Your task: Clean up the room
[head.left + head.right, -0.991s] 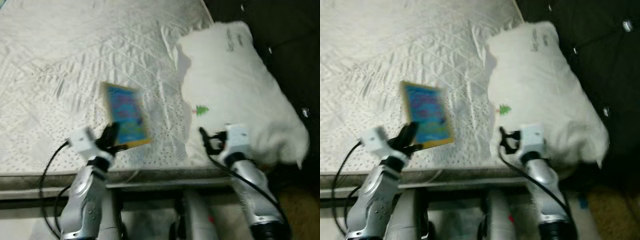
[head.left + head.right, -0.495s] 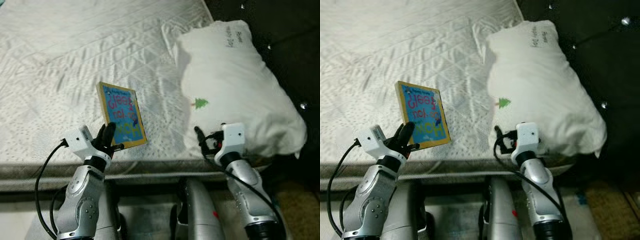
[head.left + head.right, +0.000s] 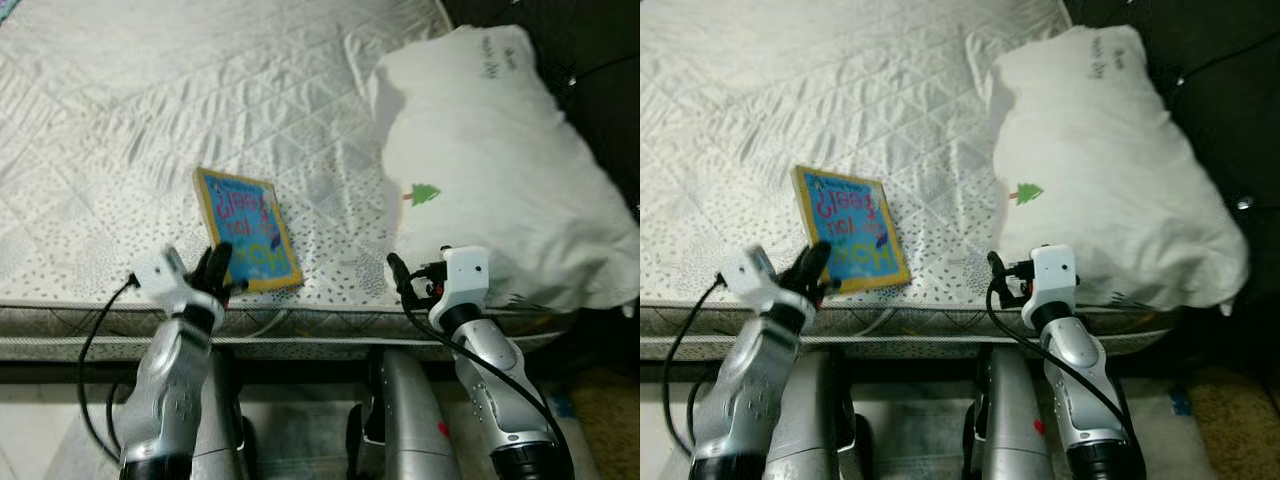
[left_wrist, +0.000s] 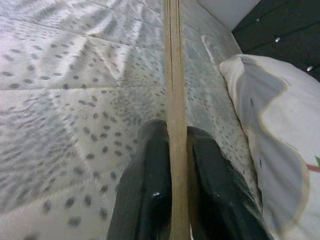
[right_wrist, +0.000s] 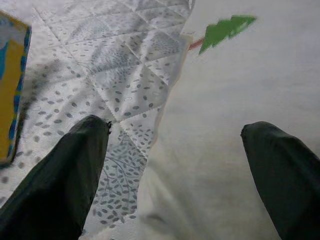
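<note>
From the head views, the left gripper [image 3: 218, 276] is gripping the near corner of a yellow-edged picture book [image 3: 247, 230], which is held up above the quilted mattress [image 3: 150, 100] near its front edge. The right gripper [image 3: 405, 283] is hovering at the mattress edge just beside the white pillow [image 3: 500, 170], which is lying at the mattress's right end, a small green tree mark facing up.

In the left wrist view, the jaws are pinching the thin book [image 4: 175, 100] edge-on, one finger on each cover, with the pillow [image 4: 270, 130] beyond it.

In the right wrist view, the jaws are standing wide with nothing between them, the fingers [image 5: 55, 180] straddling the pillow's border [image 5: 225, 125]; the book's corner [image 5: 10, 85] is lying off to one side.

Judging by this, the step is shifting the book over the bed. The pinch is shallow and near a corner, so moving slowly and keeping the book vertical should be limiting swing or slip.
</note>
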Robot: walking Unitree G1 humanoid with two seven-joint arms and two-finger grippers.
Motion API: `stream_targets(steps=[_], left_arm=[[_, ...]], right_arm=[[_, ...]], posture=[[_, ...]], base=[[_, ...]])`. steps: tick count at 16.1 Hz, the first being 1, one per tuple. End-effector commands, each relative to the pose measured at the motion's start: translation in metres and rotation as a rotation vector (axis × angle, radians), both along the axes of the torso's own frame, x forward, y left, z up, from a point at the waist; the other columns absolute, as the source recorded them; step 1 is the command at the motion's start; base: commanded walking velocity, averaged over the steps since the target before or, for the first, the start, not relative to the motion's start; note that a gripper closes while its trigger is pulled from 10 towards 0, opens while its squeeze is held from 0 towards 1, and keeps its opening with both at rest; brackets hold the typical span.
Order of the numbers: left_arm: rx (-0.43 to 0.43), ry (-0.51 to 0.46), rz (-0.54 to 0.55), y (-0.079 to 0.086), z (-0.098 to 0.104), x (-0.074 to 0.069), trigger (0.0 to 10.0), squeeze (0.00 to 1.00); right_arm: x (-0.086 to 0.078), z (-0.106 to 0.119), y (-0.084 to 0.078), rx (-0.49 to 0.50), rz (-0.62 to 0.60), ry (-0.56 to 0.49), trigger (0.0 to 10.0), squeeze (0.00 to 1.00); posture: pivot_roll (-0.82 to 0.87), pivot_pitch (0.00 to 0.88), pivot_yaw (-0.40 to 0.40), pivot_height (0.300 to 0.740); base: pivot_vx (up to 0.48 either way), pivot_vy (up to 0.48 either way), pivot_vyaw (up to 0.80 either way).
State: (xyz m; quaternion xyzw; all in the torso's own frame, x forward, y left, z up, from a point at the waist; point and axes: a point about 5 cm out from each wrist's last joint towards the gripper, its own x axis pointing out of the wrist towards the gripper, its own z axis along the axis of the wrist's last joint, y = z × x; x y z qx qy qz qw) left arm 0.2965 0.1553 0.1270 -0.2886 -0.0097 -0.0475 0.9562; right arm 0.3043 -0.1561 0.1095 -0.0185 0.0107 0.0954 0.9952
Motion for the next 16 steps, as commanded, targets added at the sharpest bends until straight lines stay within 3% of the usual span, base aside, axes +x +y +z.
stream_targets(steps=[1, 3, 6, 7, 11, 16], left_arm=[[-0.013, 0.017, -0.010, 0.001, 0.000, 0.006, 10.0, 0.00], [-0.017, 0.030, -0.040, -0.001, 0.004, 0.016, 10.0, 0.00], [-0.229, 0.145, -0.105, -0.018, 0.013, 0.045, 10.0, 0.00], [-0.245, 0.181, -0.140, -0.025, 0.011, 0.047, 10.0, 0.00], [-0.316, 0.277, -0.319, -0.061, 0.008, 0.041, 10.0, 0.00], [-0.301, 0.389, -0.473, -0.068, -0.008, 0.027, 10.0, 0.00]], right_arm=[[-0.001, 0.000, -0.003, -0.007, -0.010, 0.007, 10.0, 0.00], [-0.001, 0.002, -0.006, -0.015, -0.015, 0.000, 10.0, 0.00], [-0.004, 0.005, -0.016, -0.047, -0.032, -0.010, 10.0, 0.00], [-0.005, 0.006, -0.017, -0.054, -0.036, -0.012, 10.0, 0.00], [-0.008, 0.006, -0.021, -0.068, -0.034, -0.008, 10.0, 0.00], [-0.007, 0.006, -0.014, -0.078, 0.001, -0.010, 10.0, 0.00]], posture=[[0.03, 0.240, -0.053, 0.528], [0.01, 0.241, -0.055, 0.528], [-0.01, 0.244, -0.049, 0.528], [-0.02, 0.243, -0.050, 0.528], [-0.04, 0.244, -0.055, 0.528], [-0.02, 0.243, -0.066, 0.528]], base=[[0.000, 0.000, 0.00], [0.000, 0.000, 0.00], [0.000, 0.000, 0.00], [0.000, 0.000, 0.00], [0.000, 0.000, 0.00], [0.000, 0.000, 0.00]])
